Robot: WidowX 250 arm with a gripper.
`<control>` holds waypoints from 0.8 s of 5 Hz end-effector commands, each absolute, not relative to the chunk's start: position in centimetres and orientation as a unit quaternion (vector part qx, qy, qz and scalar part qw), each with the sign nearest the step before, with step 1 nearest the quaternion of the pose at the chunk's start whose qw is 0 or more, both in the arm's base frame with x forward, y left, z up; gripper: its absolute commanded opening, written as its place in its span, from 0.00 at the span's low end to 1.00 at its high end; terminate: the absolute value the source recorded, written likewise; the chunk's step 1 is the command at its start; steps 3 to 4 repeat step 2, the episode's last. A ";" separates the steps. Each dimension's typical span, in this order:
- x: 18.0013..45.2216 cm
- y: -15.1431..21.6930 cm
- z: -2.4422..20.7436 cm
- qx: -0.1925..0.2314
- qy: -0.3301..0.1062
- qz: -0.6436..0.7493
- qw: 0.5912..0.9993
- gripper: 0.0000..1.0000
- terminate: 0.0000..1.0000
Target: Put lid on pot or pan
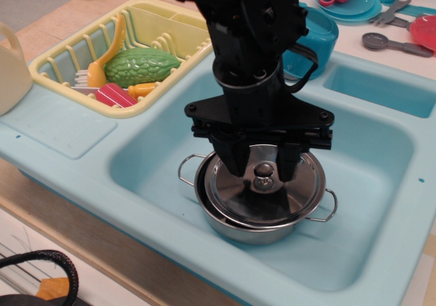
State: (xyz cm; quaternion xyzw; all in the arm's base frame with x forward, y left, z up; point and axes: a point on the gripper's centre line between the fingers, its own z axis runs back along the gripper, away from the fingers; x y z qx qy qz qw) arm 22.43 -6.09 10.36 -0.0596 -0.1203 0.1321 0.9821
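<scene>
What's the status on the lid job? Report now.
Done: the lid rests on the pot in the sink, sitting slightly askew. In hand: the gripper is open, fingers either side of the knob. Left: lift the arm clear.

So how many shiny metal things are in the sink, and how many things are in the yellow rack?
Shiny metal things in the sink: 2, the pot and the lid on it.
Things visible in the yellow rack: 5, the green bumpy vegetable, orange utensil, white utensil, red-striped piece and small orange piece.
Total: 7.
</scene>
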 end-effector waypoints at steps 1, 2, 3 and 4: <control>23.3 -5.8 11.1 -0.062 -0.133 0.126 0.981 1.00 0.00; 23.3 -5.8 11.1 -0.062 -0.133 0.126 0.981 1.00 1.00; 23.3 -5.8 11.1 -0.062 -0.133 0.126 0.981 1.00 1.00; 23.3 -5.8 11.1 -0.062 -0.133 0.126 0.981 1.00 1.00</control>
